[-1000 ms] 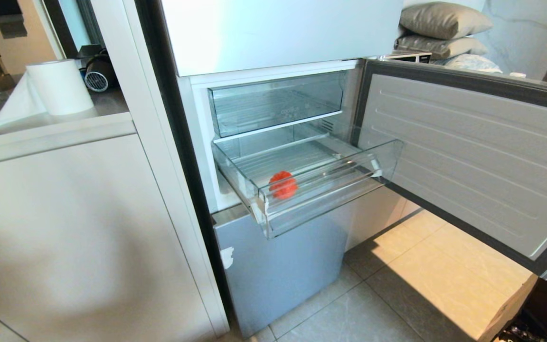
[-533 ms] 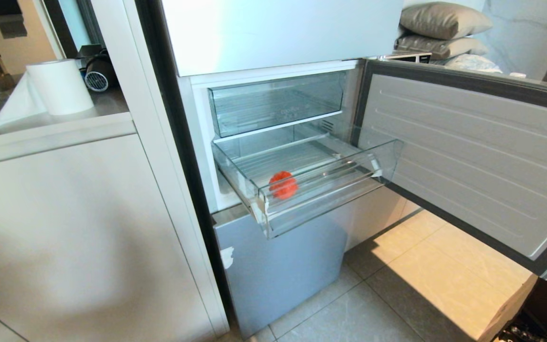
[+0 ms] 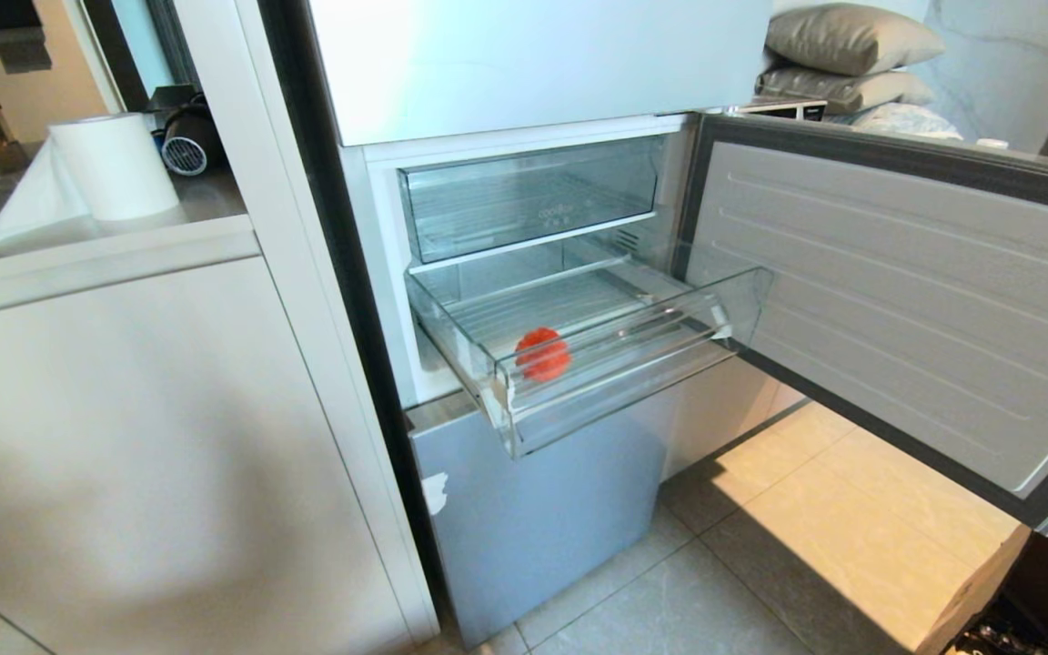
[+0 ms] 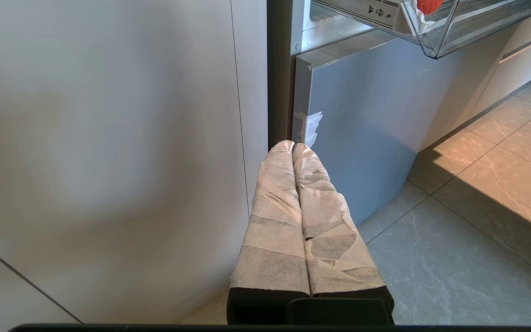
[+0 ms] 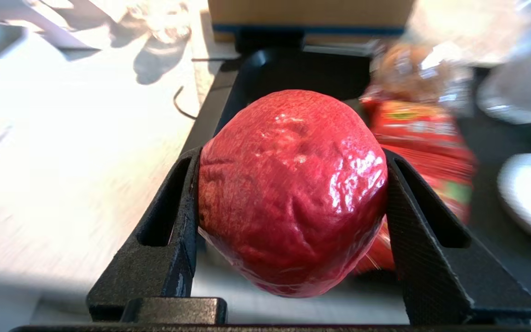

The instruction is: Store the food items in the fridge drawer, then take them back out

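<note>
One red fruit gripped by your right gripper, the other lying in the open fridge drawer.

Your right gripper [image 5: 293, 193] has its black jaws pinching a glossy, wrinkled red fruit [image 5: 292, 191] on both sides, above a black tray [image 5: 293, 69] and a red food packet [image 5: 424, 152] beside a pale worktop [image 5: 62, 152]. You'll find the second red fruit [image 3: 542, 353] on the ribbed floor of the fridge drawer [image 3: 633, 364], near its front lip toward the left; the drawer is pulled out under the clear bin [image 3: 529, 196], with the fridge door [image 3: 906, 300] swung wide. Your left gripper [image 4: 293, 147] hangs low by the cabinet panel [image 4: 109, 152] above the tiled floor [image 4: 454, 258], its paper-wrapped jaws pressed together on nothing.
</note>
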Controlling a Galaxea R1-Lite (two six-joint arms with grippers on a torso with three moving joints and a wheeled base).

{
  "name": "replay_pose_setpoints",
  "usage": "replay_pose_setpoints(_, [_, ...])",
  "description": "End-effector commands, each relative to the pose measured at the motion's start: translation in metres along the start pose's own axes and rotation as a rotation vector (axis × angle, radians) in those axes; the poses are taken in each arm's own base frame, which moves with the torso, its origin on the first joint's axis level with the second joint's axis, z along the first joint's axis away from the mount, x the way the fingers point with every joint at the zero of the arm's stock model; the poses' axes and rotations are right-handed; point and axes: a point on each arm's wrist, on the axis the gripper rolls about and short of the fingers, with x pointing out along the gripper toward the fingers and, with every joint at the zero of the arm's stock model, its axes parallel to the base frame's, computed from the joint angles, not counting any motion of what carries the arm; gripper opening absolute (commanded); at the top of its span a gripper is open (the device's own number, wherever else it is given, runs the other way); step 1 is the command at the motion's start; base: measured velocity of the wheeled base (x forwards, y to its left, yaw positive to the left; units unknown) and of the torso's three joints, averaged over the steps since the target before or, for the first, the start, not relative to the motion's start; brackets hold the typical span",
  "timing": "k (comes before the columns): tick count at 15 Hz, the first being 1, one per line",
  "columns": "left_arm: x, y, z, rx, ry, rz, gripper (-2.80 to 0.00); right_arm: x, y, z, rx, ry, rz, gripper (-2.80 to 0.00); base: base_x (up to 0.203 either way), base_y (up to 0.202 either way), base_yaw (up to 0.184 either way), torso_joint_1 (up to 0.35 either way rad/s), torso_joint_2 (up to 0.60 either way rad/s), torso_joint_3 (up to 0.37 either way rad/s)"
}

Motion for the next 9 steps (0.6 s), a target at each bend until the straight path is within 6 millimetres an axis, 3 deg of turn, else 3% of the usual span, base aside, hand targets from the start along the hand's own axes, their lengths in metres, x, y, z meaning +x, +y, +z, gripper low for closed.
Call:
replay_pose_setpoints(1, [0.0,0.0,0.0,0.0,0.001,0.001,-2.8,-0.071,-0.003,0.033,-0.014,-0.141,0.002,-2.8,0.0,0.0,0.0,0.0,0.0,0.0])
replay_pose_setpoints(5, [0.0,0.0,0.0,0.0,0.001,0.001,-2.8,-0.183,-0.002,0.021,-0.061,-0.276,0.049,-2.8,0.0,0.0,0.0,0.0,0.0,0.0])
replay_pose_setpoints(8, [0.0,0.0,0.0,0.0,0.001,0.001,-2.8,-0.234,0.021,-0.006,-0.059,-0.294,0.356,-2.8,0.0,0.0,0.0,0.0,0.0,0.0])
replay_pose_setpoints(9, [0.0,0.0,0.0,0.0,0.001,0.001,-2.8,-0.254,0.021,-0.017,-0.058,-0.298,0.477,-2.8,0.0,0.0,0.0,0.0,0.0,0.0])
